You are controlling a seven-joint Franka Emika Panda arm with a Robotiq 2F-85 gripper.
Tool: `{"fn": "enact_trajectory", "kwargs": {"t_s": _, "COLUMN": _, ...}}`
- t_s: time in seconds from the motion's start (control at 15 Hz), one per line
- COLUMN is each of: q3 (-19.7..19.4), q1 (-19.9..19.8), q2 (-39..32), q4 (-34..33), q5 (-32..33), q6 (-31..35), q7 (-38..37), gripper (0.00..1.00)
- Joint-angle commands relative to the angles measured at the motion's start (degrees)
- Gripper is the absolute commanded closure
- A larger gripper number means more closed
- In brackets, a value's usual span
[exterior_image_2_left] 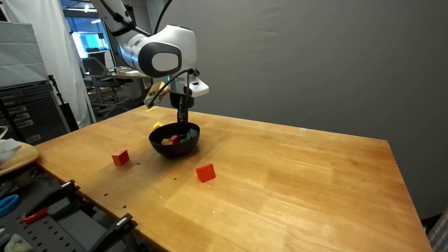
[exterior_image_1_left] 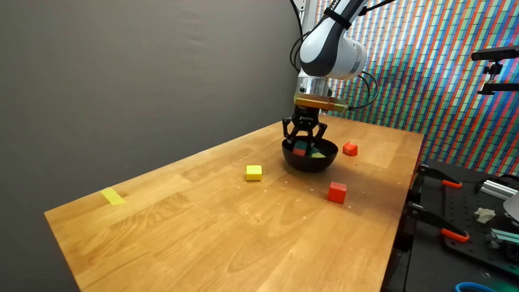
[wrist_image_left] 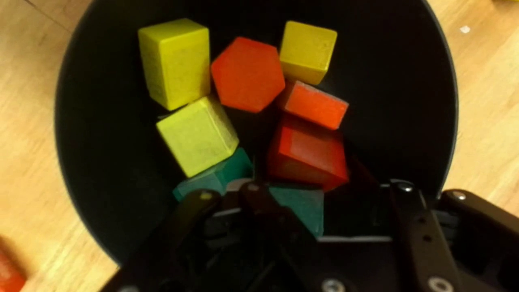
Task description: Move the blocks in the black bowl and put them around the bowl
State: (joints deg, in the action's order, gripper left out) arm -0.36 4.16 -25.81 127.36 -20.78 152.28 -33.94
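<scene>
The black bowl (exterior_image_1_left: pixel 310 162) stands on the table in both exterior views and fills most of the wrist view. Inside it lie three yellow blocks (wrist_image_left: pixel 184 65), three red blocks (wrist_image_left: pixel 248 75) and two green blocks (wrist_image_left: pixel 302 207). My gripper (wrist_image_left: pixel 326 188) points down into the bowl, its jaws apart. One green block sits beside the left finger (wrist_image_left: pixel 253 194); a dark gap separates it from the right finger (wrist_image_left: pixel 407 202). Outside the bowl are a yellow block (exterior_image_1_left: pixel 254 173), a red block (exterior_image_1_left: pixel 337 192) and another red block (exterior_image_1_left: pixel 350 149). The lowest part of the fingertips is hard to see.
The wooden table (exterior_image_1_left: pixel 227 243) carries a flat yellow strip (exterior_image_1_left: pixel 112 196) near its far corner. Black clamps with orange grips (exterior_image_1_left: pixel 454 234) hold at the edge beside a dark side surface. A grey wall (exterior_image_2_left: pixel 297 70) runs behind the table.
</scene>
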Motion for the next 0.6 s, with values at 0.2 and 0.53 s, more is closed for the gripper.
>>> {"fn": "enact_trajectory", "kwargs": {"t_s": 0.2, "q3": -1.19, "q1": 1.57, "q2": -0.82, "q4": -0.21, "q5": 0.94, "q6": 1.54, "q7": -2.61, "gripper": 0.26}}
{"fn": "enact_trajectory", "kwargs": {"t_s": 0.53, "q3": -1.54, "q1": 2.02, "q2": -0.96, "q4": 0.04, "q5": 1.55, "q6": 1.83, "q7": -2.94, "gripper": 0.72}}
